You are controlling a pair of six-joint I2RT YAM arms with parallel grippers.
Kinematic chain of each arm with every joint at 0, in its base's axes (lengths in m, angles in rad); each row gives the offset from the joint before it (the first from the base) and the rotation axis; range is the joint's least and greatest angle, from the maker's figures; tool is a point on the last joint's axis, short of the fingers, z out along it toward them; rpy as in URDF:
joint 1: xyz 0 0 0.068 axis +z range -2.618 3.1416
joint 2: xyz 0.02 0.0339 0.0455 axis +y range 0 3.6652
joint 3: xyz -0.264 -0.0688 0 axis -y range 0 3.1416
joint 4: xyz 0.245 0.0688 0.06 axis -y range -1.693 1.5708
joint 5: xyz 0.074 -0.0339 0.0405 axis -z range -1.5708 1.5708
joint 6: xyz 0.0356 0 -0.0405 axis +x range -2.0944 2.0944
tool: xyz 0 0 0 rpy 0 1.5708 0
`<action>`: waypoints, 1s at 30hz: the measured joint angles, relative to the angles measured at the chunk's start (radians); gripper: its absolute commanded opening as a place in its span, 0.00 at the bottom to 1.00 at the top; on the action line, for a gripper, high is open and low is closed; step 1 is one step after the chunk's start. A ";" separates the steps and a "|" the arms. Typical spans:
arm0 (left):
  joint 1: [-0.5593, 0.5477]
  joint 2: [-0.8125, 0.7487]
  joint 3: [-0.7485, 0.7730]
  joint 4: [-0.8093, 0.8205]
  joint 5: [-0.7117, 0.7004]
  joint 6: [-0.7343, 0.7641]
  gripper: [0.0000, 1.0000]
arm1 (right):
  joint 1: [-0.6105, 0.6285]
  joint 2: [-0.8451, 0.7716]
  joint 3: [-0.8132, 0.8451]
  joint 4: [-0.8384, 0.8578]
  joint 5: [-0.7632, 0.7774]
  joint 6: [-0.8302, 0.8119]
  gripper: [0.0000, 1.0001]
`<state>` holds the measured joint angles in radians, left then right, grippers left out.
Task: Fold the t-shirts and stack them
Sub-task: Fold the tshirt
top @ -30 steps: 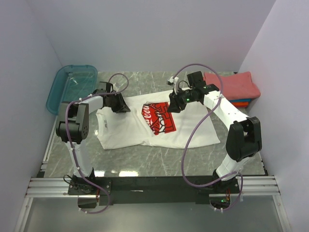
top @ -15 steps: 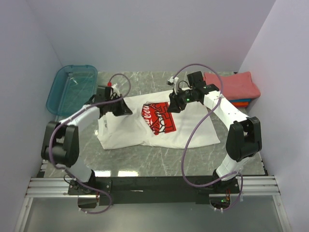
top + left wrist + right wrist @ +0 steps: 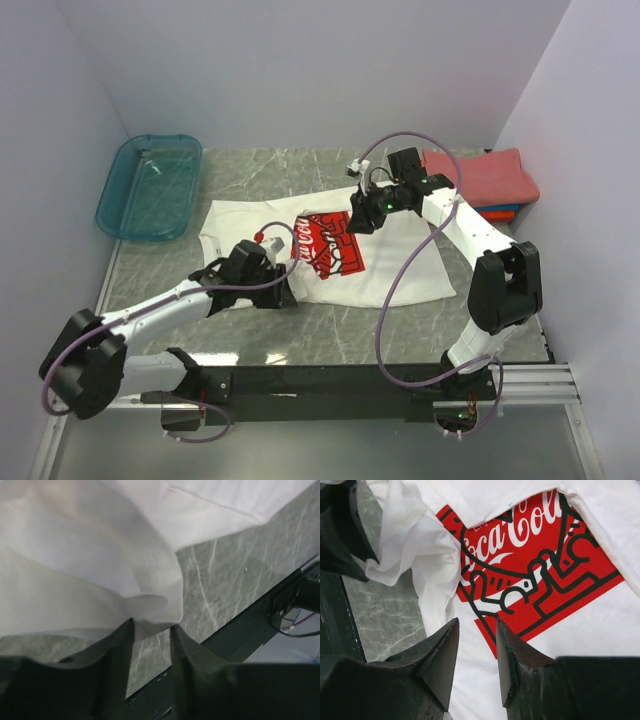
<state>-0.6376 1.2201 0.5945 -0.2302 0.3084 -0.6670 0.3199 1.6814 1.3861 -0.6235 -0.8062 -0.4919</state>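
Observation:
The white t-shirt (image 3: 400, 268) lies spread in the middle of the table, its red Coca-Cola print (image 3: 535, 560) facing up. My left gripper (image 3: 284, 291) is low at the shirt's near edge. Its jaws stand open, and a bunched fold of white cloth (image 3: 150, 607) rests at the fingertips (image 3: 127, 630) with bare table showing between them. My right gripper (image 3: 361, 219) hovers open over the print with nothing between its fingers (image 3: 445, 645). Folded t-shirts (image 3: 480, 175) are stacked at the back right, coral-red on top with orange and blue edges beneath.
A teal plastic bin (image 3: 150, 185) stands at the back left. The black mounting rail (image 3: 320, 380) runs along the table's near edge, close behind the left gripper. White walls close in the left, back and right sides.
The left arm swung from the shirt's back-left part down to its near edge and now lies low across the table. Its jaws closed, then opened again. The right arm stayed still.

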 measured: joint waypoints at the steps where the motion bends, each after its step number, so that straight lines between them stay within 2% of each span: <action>1: -0.024 -0.029 0.000 -0.006 -0.021 -0.012 0.49 | 0.000 0.000 0.000 0.000 0.000 0.000 0.43; 4: -0.063 -0.098 0.005 -0.043 -0.083 -0.029 0.53 | 0.000 0.000 0.000 -0.002 0.000 0.000 0.43; 10: -0.068 -0.156 0.046 -0.113 -0.194 -0.024 0.55 | 0.000 0.000 0.000 -0.004 0.000 0.000 0.43; 14: -0.101 -0.128 0.064 -0.135 -0.232 -0.022 0.54 | 0.000 0.000 0.000 -0.007 0.000 0.000 0.43; 22: -0.262 -0.077 0.107 -0.222 -0.353 -0.023 0.55 | 0.000 0.000 0.000 -0.010 0.000 0.000 0.43; 30: -0.317 0.033 0.183 -0.294 -0.465 0.002 0.54 | 0.000 0.000 0.000 -0.014 0.000 0.000 0.43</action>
<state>-0.9546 1.2530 0.7773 -0.5240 -0.1570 -0.6655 0.3199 1.6814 1.3865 -0.6373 -0.8062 -0.4923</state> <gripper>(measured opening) 0.547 0.431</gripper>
